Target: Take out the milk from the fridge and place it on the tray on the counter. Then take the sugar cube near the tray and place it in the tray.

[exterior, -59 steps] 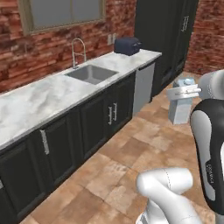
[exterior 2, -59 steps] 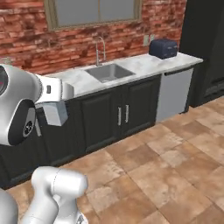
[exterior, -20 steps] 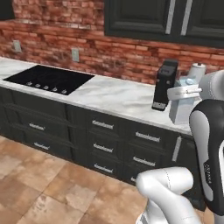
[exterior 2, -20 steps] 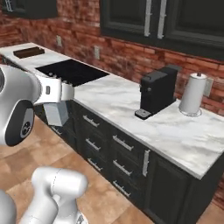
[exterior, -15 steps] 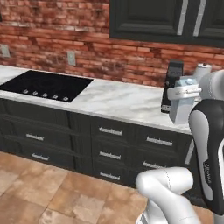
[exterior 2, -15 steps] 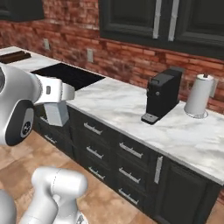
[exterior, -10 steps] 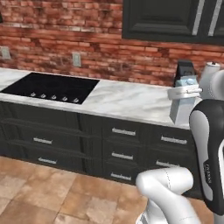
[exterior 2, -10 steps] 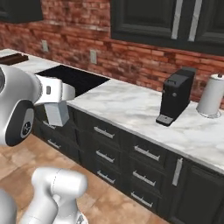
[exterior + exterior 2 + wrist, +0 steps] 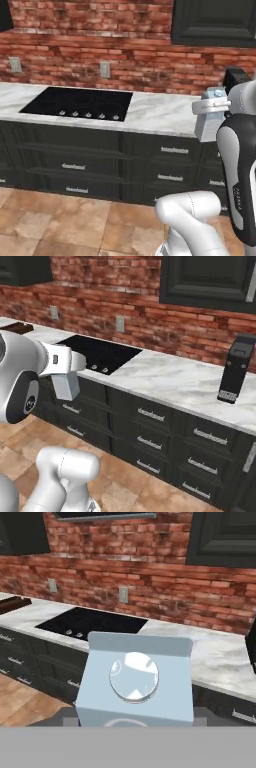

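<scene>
**Gripper carried the milk carton past the cooktop**

Gripper [image 9: 210, 106] held the milk [image 9: 209, 126] in the air in front of the arm, its jaws part-way apart and closed on the carton's gabled top. In the hand view the carton [image 9: 136, 684] sat close before the lens, pale blue-grey, with a round white cap on its sloped face. From the right base view the same carton [image 9: 66, 385] hung just off the white arm, above the floor and clear of the cabinets.

Beyond it ran the counter [image 9: 185, 381], white marble with grey veins, over dark drawers with silver handles [image 9: 74, 166]. A black cooktop [image 9: 80, 103] was set flush into the slab. A black coffee machine [image 9: 235, 375] stood upright on the marble, well to the right of the cooktop. At the far left end of the counter lay the tray [image 9: 13, 603], dark brown, seen only in part. The sugar cube could not be made out.

Red brick [image 9: 150, 567] covered the wall, with two outlets [image 9: 104, 69] and dark upper cabinets [image 9: 207, 278] above. The floor [image 9: 65, 225] was brown tile.
</scene>
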Controlling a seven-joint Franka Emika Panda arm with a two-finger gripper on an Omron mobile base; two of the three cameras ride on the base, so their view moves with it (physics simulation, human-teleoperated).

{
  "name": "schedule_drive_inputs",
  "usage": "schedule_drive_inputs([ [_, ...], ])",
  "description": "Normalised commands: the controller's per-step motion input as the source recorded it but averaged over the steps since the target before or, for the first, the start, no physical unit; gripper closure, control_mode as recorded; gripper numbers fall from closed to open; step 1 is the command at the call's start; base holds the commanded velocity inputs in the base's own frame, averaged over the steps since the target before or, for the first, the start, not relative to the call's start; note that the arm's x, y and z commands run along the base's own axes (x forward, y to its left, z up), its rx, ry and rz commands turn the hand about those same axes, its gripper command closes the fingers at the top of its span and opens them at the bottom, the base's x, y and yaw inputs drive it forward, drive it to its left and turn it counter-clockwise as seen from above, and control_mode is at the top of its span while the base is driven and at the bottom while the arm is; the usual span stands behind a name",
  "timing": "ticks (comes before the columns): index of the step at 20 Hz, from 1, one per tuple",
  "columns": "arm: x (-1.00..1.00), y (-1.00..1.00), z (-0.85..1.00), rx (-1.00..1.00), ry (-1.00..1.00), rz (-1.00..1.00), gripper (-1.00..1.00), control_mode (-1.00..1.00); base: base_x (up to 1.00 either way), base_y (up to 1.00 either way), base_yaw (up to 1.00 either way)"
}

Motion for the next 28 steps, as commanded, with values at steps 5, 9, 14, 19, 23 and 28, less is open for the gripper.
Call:
schedule_drive_inputs([
  [5, 0.0, 0.0, 0.0, 0.0, 0.0, 0.0, 1.0, 1.0, -0.12, 1.0, -0.16],
  [9, 0.0, 0.0, 0.0, 0.0, 0.0, 0.0, 1.0, 1.0, -0.05, 1.0, -0.18],
  [14, 0.0, 0.0, 0.0, 0.0, 0.0, 0.0, 1.0, 1.0, 0.0, 1.0, -0.22],
  [19, 0.0, 0.0, 0.0, 0.0, 0.0, 0.0, 1.0, 1.0, 0.0, 1.0, -0.23],
  [23, 0.0, 0.0, 0.0, 0.0, 0.0, 0.0, 1.0, 1.0, 0.0, 1.0, -0.25],
  [28, 0.0, 0.0, 0.0, 0.0, 0.0, 0.0, 1.0, 1.0, 0.19, 1.0, -0.33],
])
